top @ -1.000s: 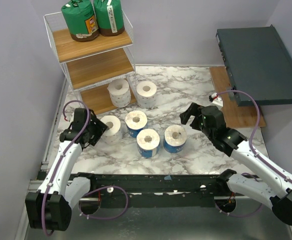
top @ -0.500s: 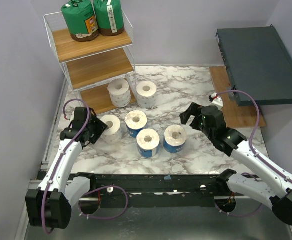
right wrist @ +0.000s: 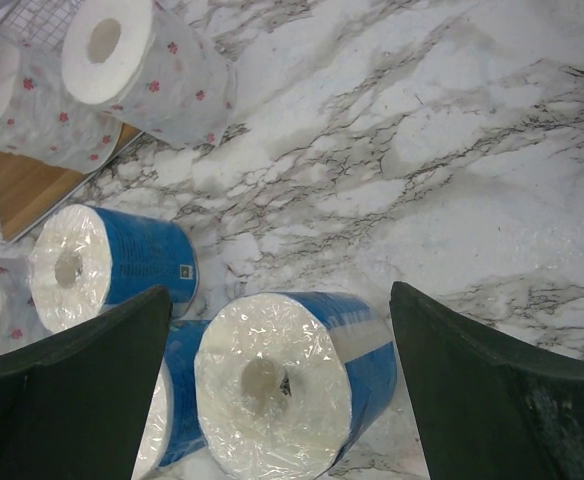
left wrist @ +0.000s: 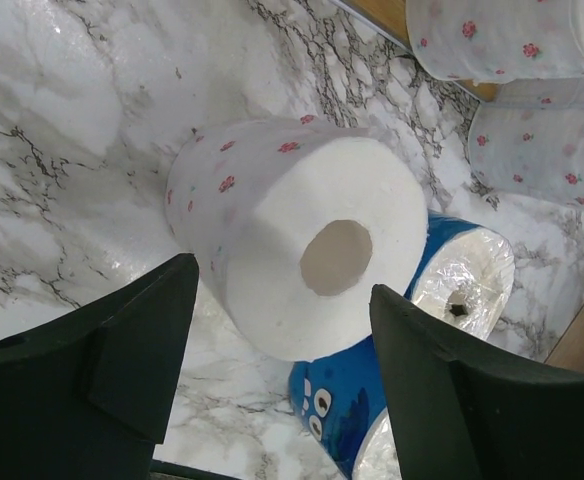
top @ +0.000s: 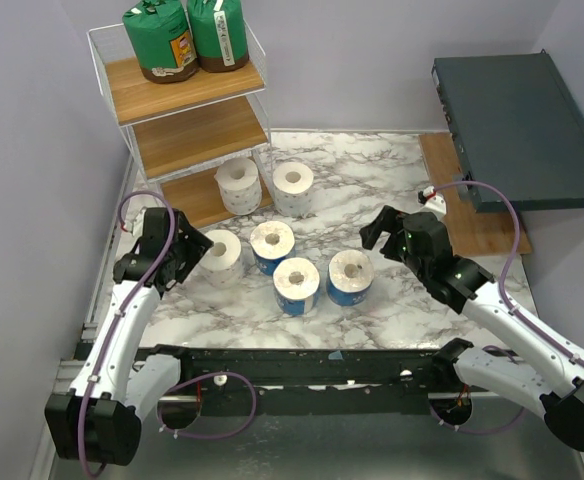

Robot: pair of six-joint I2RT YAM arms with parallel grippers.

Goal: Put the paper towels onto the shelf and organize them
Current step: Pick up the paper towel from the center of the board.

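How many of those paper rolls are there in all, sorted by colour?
White rolls with tiny pink flowers: 3
Blue-wrapped rolls: 3
Green-wrapped rolls: 2
Total: 8

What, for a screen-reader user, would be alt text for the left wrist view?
A white flower-printed paper towel roll stands on the marble table between the fingers of the open left end effector. Blue-wrapped rolls sit beyond it, two more flowered rolls at top right.
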